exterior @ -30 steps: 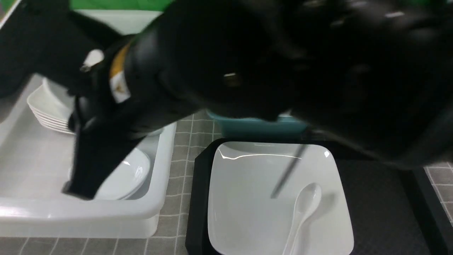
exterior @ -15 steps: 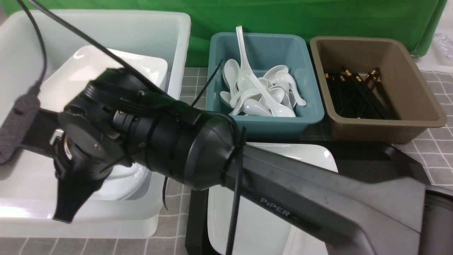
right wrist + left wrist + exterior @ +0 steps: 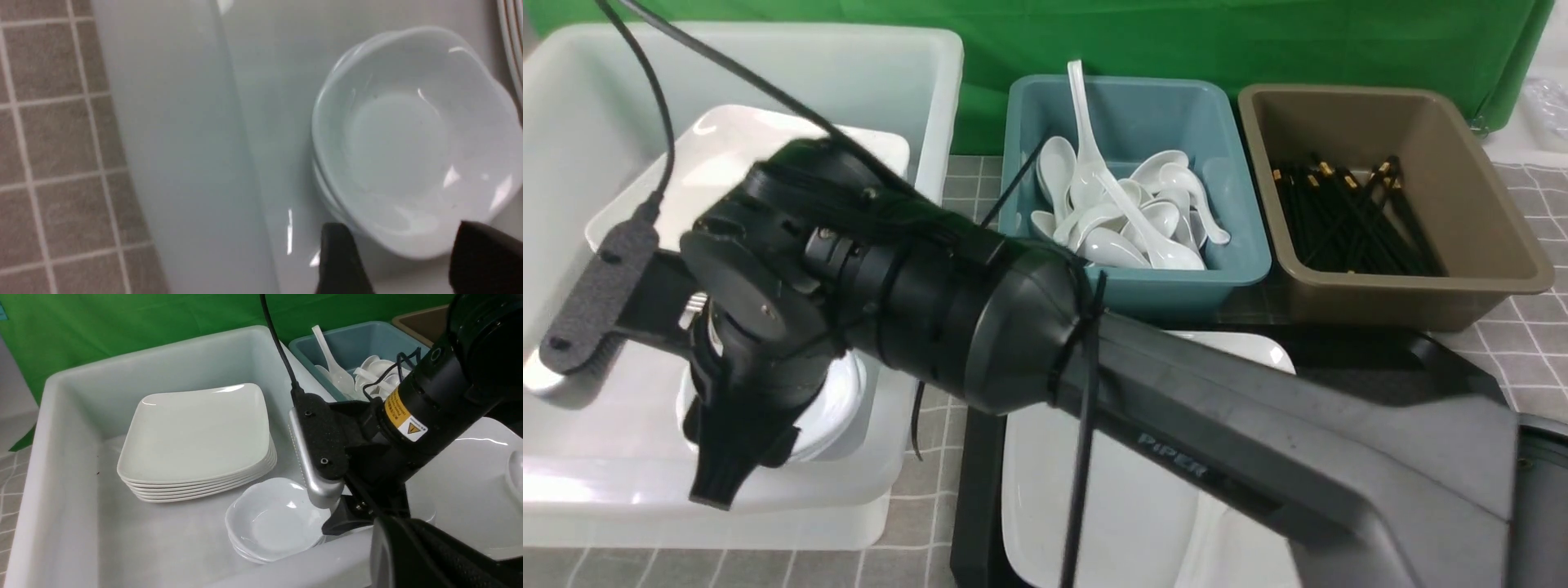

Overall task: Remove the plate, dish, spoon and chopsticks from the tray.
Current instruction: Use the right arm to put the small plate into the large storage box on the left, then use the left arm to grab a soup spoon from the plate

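Note:
The small white dish (image 3: 408,139) lies on top of a short stack of like dishes in the white tub (image 3: 768,506). My right arm reaches across to it. My right gripper (image 3: 412,261) is open, its two black fingertips (image 3: 343,261) standing either side of the dish's near rim and apart from it. The large square plate (image 3: 1111,506) rests on the black tray (image 3: 977,498), mostly behind the arm. A white rounded shape on the plate (image 3: 515,473) may be the spoon. The chopsticks are hidden. My left gripper (image 3: 404,551) is shut and empty high above the table.
A stack of several large plates (image 3: 196,437) stands in the far part of the white tub. Behind the tray are a teal tub (image 3: 1131,122) of spoons and a brown tub (image 3: 1486,212) of black chopsticks. A grey checked cloth (image 3: 947,327) covers the table.
My right gripper's fingers have spread apart at the dish stack, and the dish lies free on it. The right wrist has moved down. The left arm is unchanged.

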`<action>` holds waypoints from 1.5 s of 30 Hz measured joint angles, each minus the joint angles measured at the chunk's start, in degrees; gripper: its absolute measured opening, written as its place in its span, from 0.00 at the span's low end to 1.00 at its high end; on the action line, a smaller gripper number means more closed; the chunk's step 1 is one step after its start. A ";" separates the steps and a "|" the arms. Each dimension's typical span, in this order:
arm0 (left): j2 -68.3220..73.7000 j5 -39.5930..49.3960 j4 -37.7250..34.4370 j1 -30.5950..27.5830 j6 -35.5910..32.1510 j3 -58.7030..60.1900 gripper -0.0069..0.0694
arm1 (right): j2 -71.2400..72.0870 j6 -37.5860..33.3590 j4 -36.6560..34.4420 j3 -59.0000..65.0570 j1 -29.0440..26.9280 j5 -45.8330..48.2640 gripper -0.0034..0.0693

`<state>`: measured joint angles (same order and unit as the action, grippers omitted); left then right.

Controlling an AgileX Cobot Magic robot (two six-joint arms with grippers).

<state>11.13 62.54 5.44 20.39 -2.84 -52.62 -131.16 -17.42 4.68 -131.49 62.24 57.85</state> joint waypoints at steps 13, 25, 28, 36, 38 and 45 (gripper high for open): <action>17.08 -2.65 -14.08 0.00 -7.26 1.46 0.10 | 28.75 10.88 2.65 14.80 -5.92 9.05 0.22; 49.37 -13.19 -18.67 11.73 -10.13 1.50 0.10 | 75.70 24.58 4.37 66.06 -18.36 8.08 0.22; 59.53 -19.84 -22.98 17.18 -10.03 -0.06 0.10 | 86.65 30.19 6.64 76.01 -18.90 6.69 0.23; 85.89 -17.91 -13.23 33.18 6.28 -16.94 0.11 | 104.47 33.32 7.31 83.91 -19.07 6.40 0.24; 90.91 -14.65 -10.68 35.03 8.73 -22.10 0.13 | 106.41 33.31 7.31 83.97 -19.07 6.34 0.24; 101.23 -12.03 -6.39 35.75 13.63 -32.28 0.36 | 107.98 32.99 7.21 84.21 -19.07 6.39 0.25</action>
<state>112.35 50.52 -0.95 56.14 10.79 -84.90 -23.18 15.57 11.89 -47.28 43.17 64.24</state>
